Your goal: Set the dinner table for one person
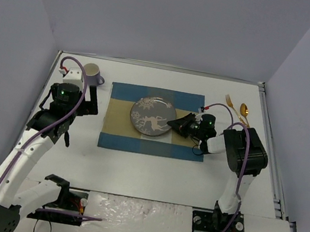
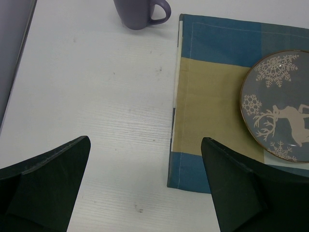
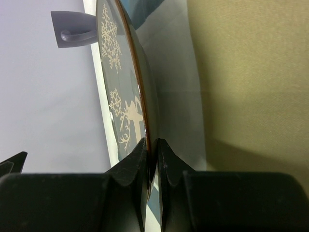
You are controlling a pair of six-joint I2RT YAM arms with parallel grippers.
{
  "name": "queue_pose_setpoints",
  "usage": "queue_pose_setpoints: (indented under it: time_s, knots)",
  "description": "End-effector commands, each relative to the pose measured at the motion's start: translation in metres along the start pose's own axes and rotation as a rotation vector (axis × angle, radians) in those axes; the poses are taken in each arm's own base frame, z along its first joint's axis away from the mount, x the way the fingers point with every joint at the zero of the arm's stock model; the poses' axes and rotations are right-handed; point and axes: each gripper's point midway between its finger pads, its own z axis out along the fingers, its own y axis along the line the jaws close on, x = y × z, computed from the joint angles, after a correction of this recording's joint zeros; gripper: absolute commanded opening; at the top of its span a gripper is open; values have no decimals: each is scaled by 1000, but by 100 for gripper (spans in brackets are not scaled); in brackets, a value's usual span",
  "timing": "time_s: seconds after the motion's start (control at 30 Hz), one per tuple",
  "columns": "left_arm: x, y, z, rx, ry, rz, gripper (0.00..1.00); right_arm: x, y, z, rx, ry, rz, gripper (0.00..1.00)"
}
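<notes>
A grey-blue plate [image 1: 152, 116] with a white reindeer and snowflakes is over the middle of a blue-and-tan checked placemat [image 1: 118, 129] on the white dinner table [image 1: 150, 175]. My right gripper [image 1: 173, 123] is shut on the plate's right rim; in the right wrist view the fingertips [image 3: 140, 147] pinch the plate's edge [image 3: 123, 82], with a shadow on the cloth under it. My left gripper [image 1: 88, 103] is open and empty above bare table left of the placemat [image 2: 212, 82]; its view also shows the plate [image 2: 285, 111].
A purple mug [image 1: 93, 73] stands at the back left, beyond the left gripper; it also shows in the left wrist view [image 2: 140, 12]. A gold fork [image 1: 230, 100] and gold spoon [image 1: 244, 111] lie at the back right. Lilac walls enclose the table.
</notes>
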Motion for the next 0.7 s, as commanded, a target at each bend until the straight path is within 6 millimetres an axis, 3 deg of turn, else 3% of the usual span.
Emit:
queue_pose_setpoints:
  time_s: [0.0, 0.3, 0.37, 0.43, 0.67]
  knots:
    - [-22, -2, -3, 11, -74, -7, 97, -11, 53, -2, -203, -30, -121, 0]
    - [-22, -2, -4, 12, -76, -6, 97, -6, 30, -2, -145, -18, -82, 0]
    - [-22, -1, -4, 10, -77, -6, 97, -4, 23, -2, -116, -14, -80, 5]
    - [-23, -1, -4, 11, -78, -7, 97, -4, 20, -2, -101, -12, -88, 13]
    - [-22, -1, -3, 7, -74, -22, 97, -6, 2, -9, 38, -11, -138, 62]
